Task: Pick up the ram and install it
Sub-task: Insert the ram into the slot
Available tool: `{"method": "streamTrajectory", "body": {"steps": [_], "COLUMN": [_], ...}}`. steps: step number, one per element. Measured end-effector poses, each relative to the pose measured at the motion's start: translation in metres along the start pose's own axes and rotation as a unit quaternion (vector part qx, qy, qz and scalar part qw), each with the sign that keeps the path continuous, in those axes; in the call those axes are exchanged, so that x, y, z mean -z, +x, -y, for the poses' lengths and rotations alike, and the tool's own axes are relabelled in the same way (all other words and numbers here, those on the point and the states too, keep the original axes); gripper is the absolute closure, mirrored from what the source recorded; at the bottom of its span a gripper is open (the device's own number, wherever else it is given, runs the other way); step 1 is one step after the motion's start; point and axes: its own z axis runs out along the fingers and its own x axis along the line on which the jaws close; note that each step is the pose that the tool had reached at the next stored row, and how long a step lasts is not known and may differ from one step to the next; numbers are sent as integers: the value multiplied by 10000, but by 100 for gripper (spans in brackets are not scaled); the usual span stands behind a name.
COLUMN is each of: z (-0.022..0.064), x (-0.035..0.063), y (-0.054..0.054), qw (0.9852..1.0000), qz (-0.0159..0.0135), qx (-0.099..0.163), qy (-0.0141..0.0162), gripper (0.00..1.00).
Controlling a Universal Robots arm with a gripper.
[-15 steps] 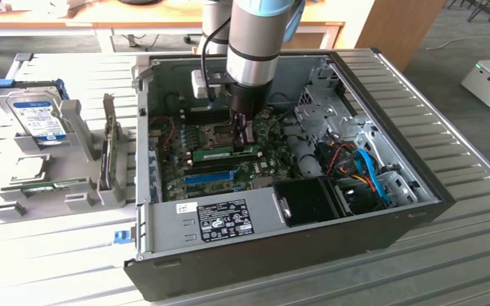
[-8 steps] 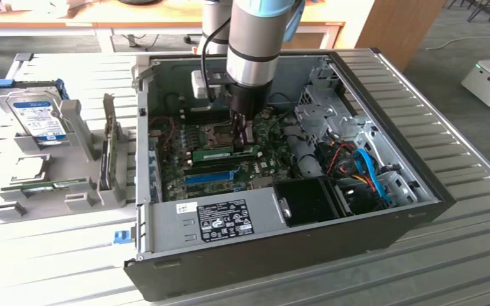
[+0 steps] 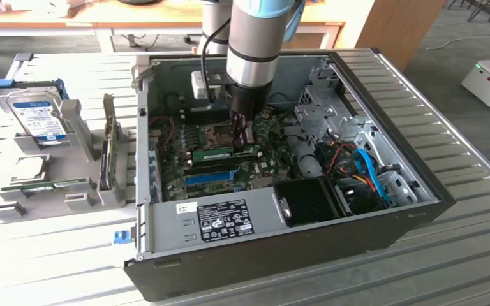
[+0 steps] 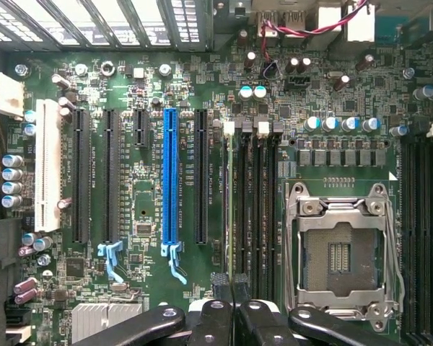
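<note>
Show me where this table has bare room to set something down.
The slatted table is bare at the exterior view's lower left, between the parts holder and the table edge, and on that view's right beside the computer case. Inside the case it's crowded around the claw.

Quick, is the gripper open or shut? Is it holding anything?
Gripper: shut, down at the ram; whether it grips it cannot be told.

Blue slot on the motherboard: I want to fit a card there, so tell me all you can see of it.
The blue slot is a long, narrow, bright blue plastic-looking strip fixed on the green motherboard between two black slots. It is empty; a pale blue latch sits at one end. No card or cable touches it.
</note>
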Motion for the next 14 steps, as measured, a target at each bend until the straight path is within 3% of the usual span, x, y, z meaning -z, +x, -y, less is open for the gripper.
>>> {"method": "streamTrajectory", "body": {"steps": [14], "z": [1], "x": [-53], "y": [0], "qw": [10000], "qz": [0], "qx": [0], "qy": [0], "gripper": [88]}}
